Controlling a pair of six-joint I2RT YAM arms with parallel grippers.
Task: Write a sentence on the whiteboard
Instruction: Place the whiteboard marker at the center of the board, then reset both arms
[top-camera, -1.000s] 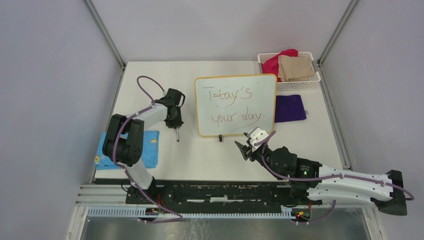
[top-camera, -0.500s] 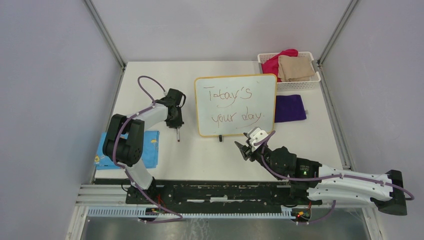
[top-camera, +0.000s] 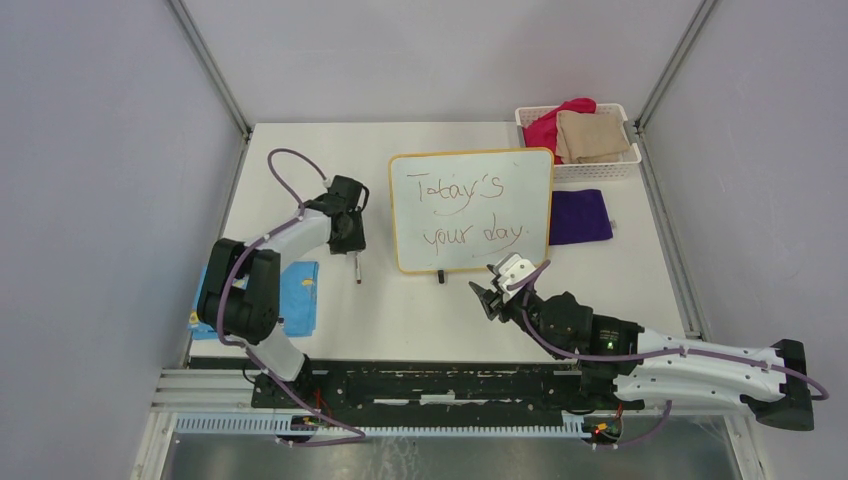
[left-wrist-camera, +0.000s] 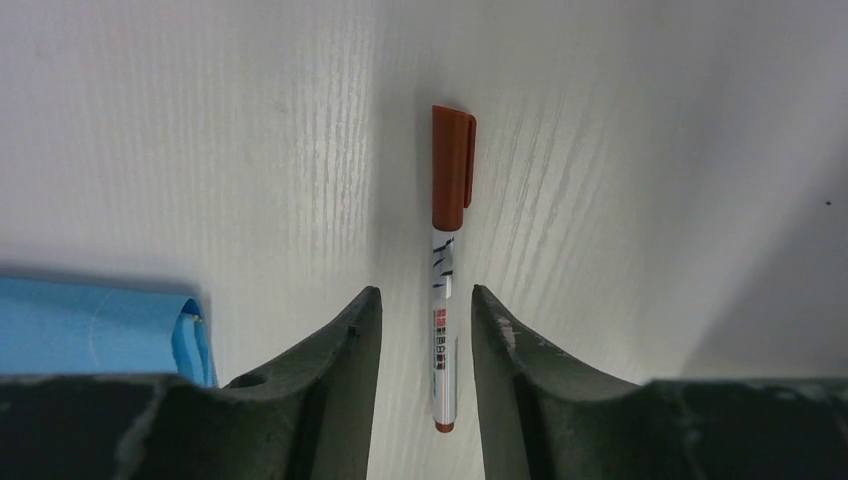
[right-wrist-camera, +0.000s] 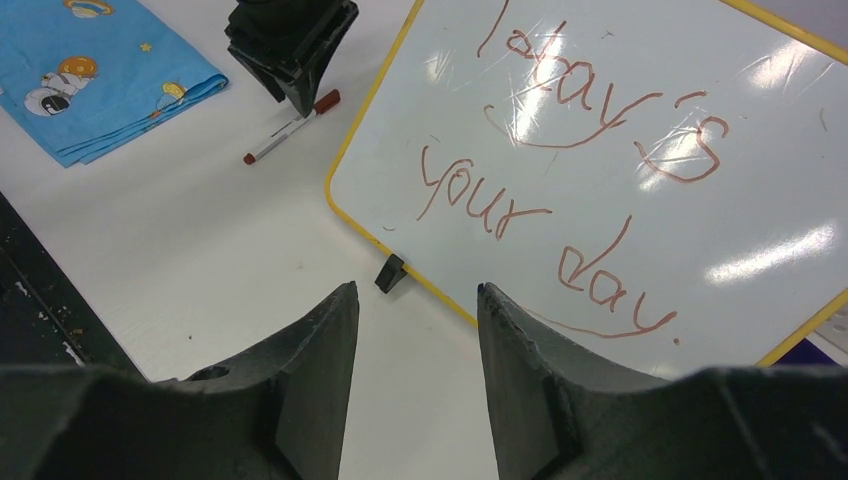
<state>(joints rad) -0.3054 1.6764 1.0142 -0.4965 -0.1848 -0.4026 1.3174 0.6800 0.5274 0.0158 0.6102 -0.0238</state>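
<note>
One whiteboard (top-camera: 470, 225) bearing one two-line sentence (top-camera: 456, 190) stands on the desk (top-camera: 420, 310) just beyond the right gripper (right-wrist-camera: 417, 295), spread and empty, while the left gripper (left-wrist-camera: 425, 300), also spread, hovers over one marker (left-wrist-camera: 447, 290) near the board's left edge.

1. The whiteboard (top-camera: 525, 200) was glossy white, with a yellow-orange frame and black feet (top-camera: 440, 277).
2. The sentence (top-camera: 455, 192) was reddish-brown.
3. The marker (left-wrist-camera: 447, 270) had a rust-red cap (left-wrist-camera: 452, 165) and a white barrel with black and red print.
4. The blue cloth (right-wrist-camera: 100, 70) near the left edge was printed with a rainbow, stars and an astronaut.
5. The purple cloth (top-camera: 580, 216) near the right edge was plain and deep in tone.
6. The basket (top-camera: 600, 170) at the far right corner was white, holding a pink cloth (top-camera: 545, 128) and a tan cloth (top-camera: 592, 135).
7. The worktop (top-camera: 420, 310) was white with faint grain.
8. The left arm (top-camera: 300, 232) and right arm (top-camera: 700, 365) were black and white, with purple cables (top-camera: 290, 158).
</note>
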